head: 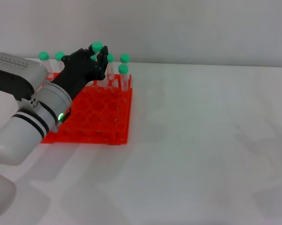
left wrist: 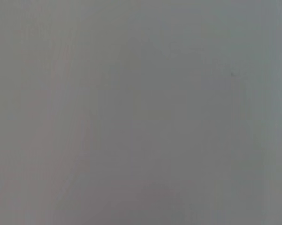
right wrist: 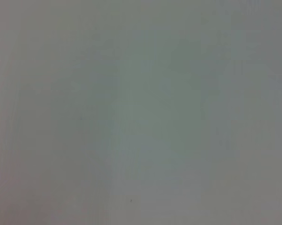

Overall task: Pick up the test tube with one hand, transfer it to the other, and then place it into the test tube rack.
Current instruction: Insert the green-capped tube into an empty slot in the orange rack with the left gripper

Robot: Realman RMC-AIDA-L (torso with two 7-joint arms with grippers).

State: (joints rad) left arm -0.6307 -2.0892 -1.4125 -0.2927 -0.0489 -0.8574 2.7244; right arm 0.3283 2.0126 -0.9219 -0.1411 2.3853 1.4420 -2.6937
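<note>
In the head view my left gripper [head: 97,58], black fingers on a thick white arm with black bands, reaches over the back of the orange-red test tube rack [head: 98,115]. It is shut on the test tube [head: 97,47]. The tube's green cap sticks up above the fingers and its body is hidden behind them, held upright over the rack's rear rows. My right gripper does not show in any view. Both wrist views show only a plain grey surface.
Several other green-capped tubes stand in the rack's back rows, two at the left [head: 44,56] and three at the right [head: 124,69]. The rack sits on a white table [head: 201,140] at the left, with a pale wall behind.
</note>
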